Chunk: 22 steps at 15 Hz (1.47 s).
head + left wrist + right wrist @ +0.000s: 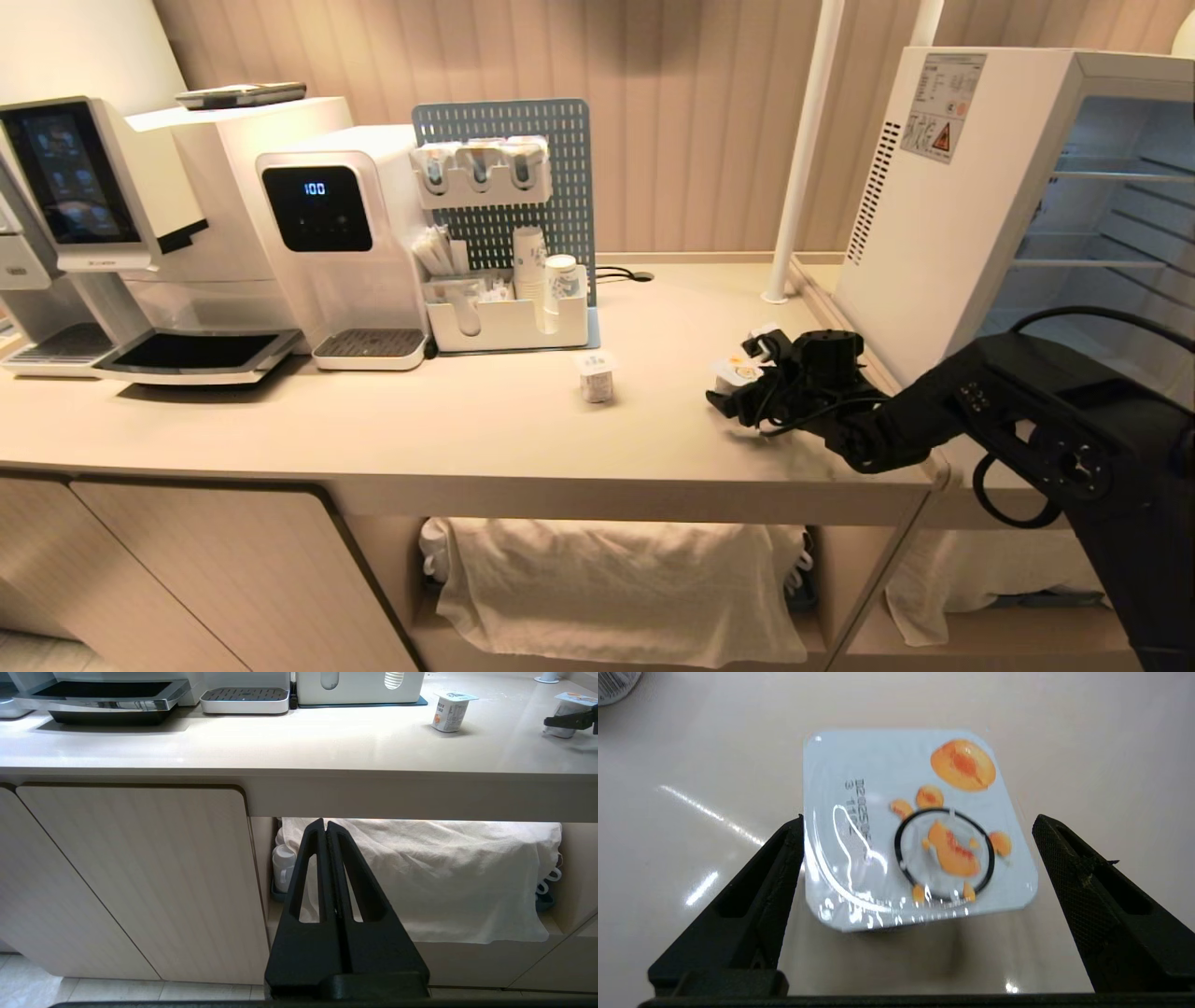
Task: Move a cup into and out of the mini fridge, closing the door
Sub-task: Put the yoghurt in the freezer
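light: warm, bright, from above | glare: streaks on surface (714, 816) and foil lid (915, 826) | shadows: soft beside cup (597, 377); dim under surface | blur: lid soft, fingers (1092, 891) sharper | distortion: head view bows at edges

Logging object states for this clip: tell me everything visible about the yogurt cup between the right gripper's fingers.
The small white plastic yogurt cup has a squarish foil lid with rounded corners, printed with orange peach pieces, a black ring and a date code. It looks sealed and stands upright on the beige glossy countertop, near the white mini fridge. The open right gripper straddles it; contact is unclear.
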Available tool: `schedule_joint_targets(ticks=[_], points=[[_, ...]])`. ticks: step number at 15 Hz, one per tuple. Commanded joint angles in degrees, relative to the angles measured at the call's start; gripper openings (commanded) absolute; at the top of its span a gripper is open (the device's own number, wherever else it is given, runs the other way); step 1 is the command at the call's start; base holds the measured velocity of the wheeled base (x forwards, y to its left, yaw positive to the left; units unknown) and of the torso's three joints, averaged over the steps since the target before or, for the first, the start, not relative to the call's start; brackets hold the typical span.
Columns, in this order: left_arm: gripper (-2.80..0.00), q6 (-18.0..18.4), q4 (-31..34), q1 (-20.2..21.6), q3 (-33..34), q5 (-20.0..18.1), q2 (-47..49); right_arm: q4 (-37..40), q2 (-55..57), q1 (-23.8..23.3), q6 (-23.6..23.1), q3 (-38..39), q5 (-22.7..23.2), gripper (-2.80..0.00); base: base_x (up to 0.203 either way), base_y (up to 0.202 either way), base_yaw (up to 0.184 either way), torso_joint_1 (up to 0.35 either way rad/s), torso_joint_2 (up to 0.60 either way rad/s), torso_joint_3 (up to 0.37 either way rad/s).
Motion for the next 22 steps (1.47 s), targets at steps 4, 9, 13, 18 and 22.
schedule_joint_targets(ticks=[4, 9, 13, 18, 22], points=[[-2.8, -0.1, -0.1, 0.0, -0.1, 0.0, 0.0, 2.3, 1.3, 0.1, -0.2, -3.6, -0.5, -2.8, 0.0, 0.0, 0.0, 0.0, 0.0, 0.0], [-2.8, -0.1, -0.1, 0.0, 0.0, 0.0, 0.0, 1.1, -1.4, 0.0, 0.0, 1.0, -0.5, -2.8, 0.0, 0.0, 0.0, 0.0, 0.0, 0.0], [-2.8, -0.1, 0.0, 0.0, 0.0, 0.0, 0.0, -1.8, -13.6, 0.0, 0.1, 13.5, -0.6, -2.8, 0.0, 0.0, 0.0, 0.0, 0.0, 0.0], [-2.8, -0.2, -0.1, 0.0, 0.0, 0.1, 0.0, -3.1, -37.8, -0.1, 0.5, 31.2, -3.2, -2.8, 0.0, 0.0, 0.0, 0.0, 0.0, 0.0], [-2.8, -0.2, -0.1, 0.0, 0.0, 0.0, 0.1, -1.4, -62.2, -0.3, 2.6, 46.4, -4.5, -2.8, 0.0, 0.0, 0.0, 0.0, 0.0, 0.0]])
